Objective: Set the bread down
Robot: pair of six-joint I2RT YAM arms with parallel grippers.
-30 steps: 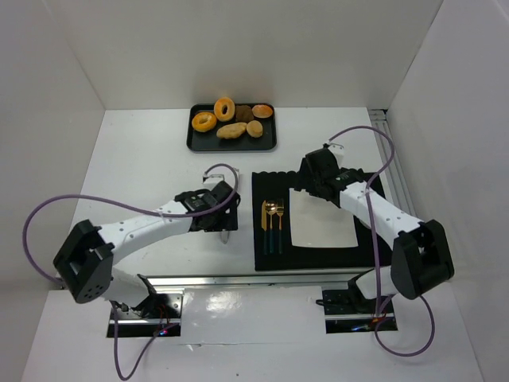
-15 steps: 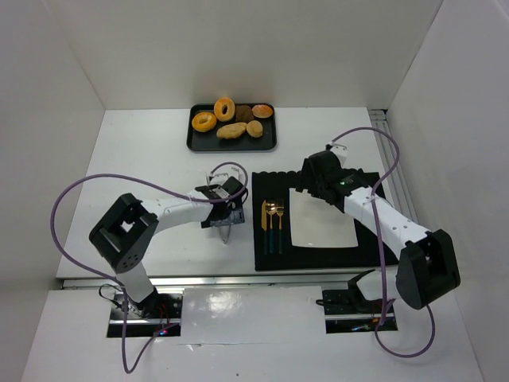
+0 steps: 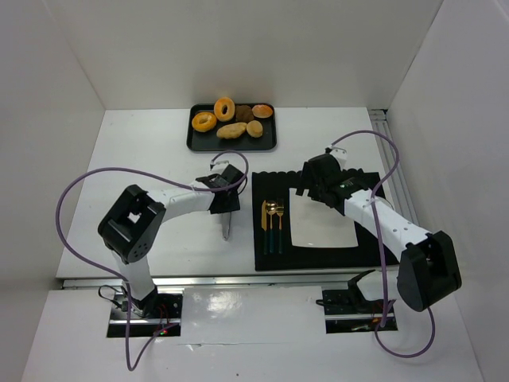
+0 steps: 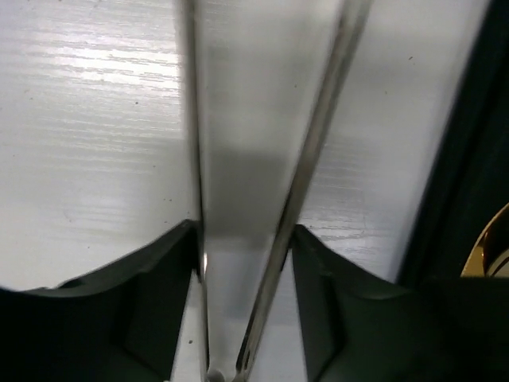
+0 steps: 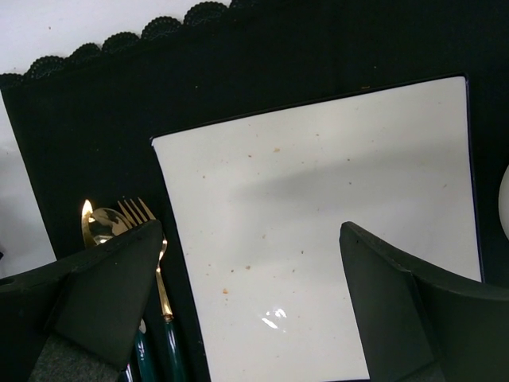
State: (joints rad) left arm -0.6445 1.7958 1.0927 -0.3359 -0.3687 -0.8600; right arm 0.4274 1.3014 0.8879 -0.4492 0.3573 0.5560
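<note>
Several breads [image 3: 231,130], among them two ring-shaped ones, lie on a black tray [image 3: 193,143] at the back of the table. My left gripper [image 3: 226,200] is low over the white table with its fingers pressed against the two arms of metal tongs [image 3: 226,229]. In the left wrist view the tongs [image 4: 318,143] run up between the dark fingers [image 4: 159,278] of the left gripper [image 4: 245,231]. My right gripper [image 3: 312,187] hovers open over the back-left part of a white rectangular plate [image 3: 322,227]. Nothing sits between the fingers of the right gripper [image 5: 250,239] above the plate [image 5: 318,183].
The plate rests on a black placemat [image 3: 318,259] right of centre. A gold fork [image 5: 155,263], a spoon and a knife with green handles [image 3: 273,227] lie on the mat left of the plate. White walls enclose the table on three sides.
The left arm's elbow has swung in towards its base, and its jaws have narrowed from wide open onto the tongs. The right gripper has shifted slightly over the plate.
</note>
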